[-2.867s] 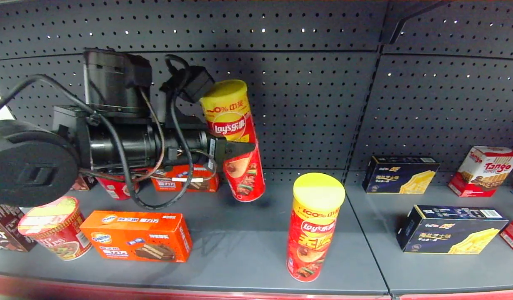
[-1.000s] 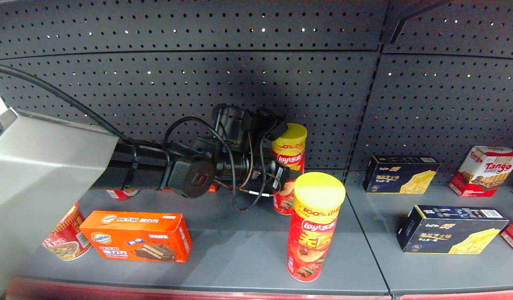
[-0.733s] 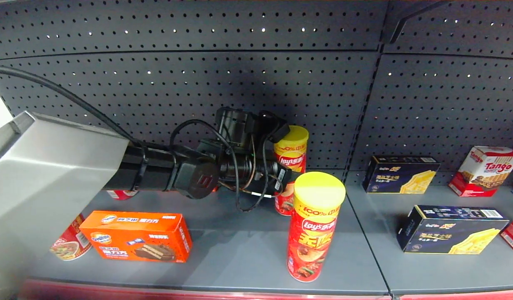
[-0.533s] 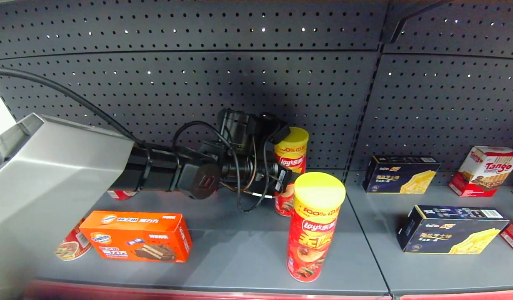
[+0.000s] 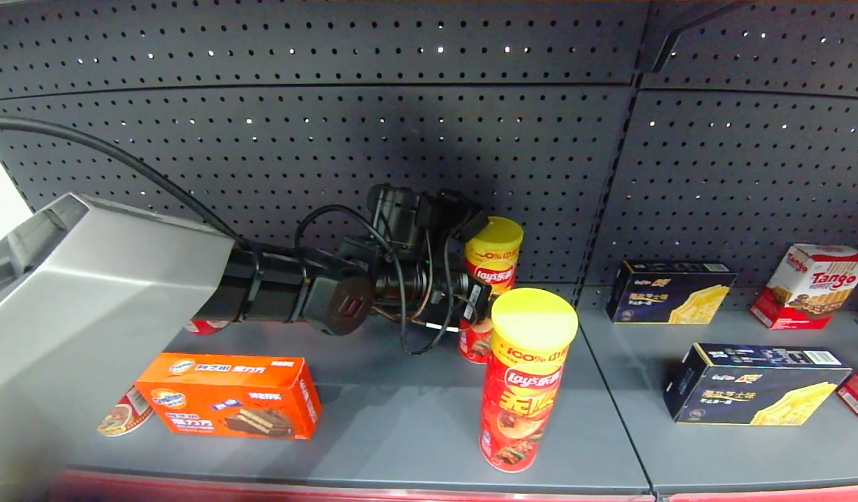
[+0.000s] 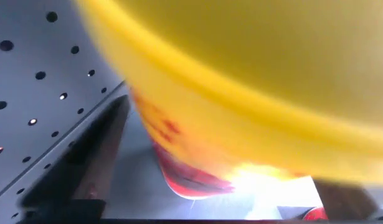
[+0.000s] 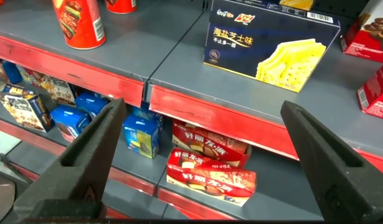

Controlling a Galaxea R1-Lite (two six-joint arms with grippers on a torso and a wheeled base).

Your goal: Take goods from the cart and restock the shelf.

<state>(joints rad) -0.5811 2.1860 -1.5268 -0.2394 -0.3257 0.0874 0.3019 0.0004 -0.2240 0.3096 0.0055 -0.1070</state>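
A red chips can with a yellow lid (image 5: 493, 259) is at the back of the grey shelf (image 5: 401, 418), leaning slightly, its base low near the shelf surface. My left gripper (image 5: 481, 304) is open around its middle, reaching in from the left. In the left wrist view the can's lid (image 6: 253, 74) is very close, with a dark finger (image 6: 85, 168) beside it. A second, identical chips can (image 5: 527, 376) stands upright just in front of it. My right gripper (image 7: 207, 162) is open and holds nothing, low in front of the shelf's red edge (image 7: 216, 109).
An orange biscuit box (image 5: 230, 396) and a noodle cup (image 5: 125, 413) lie front left. Two navy boxes (image 5: 669, 291) (image 5: 756, 383) and a red-and-white wafer box (image 5: 808, 286) occupy the right bay. The pegboard wall (image 5: 401, 139) is close behind. Lower shelves hold more boxes (image 7: 210, 168).
My left arm carried the can from high on the left down and right to the back of the shelf, behind the front can. In the last half second the can leaned a little more to the right.
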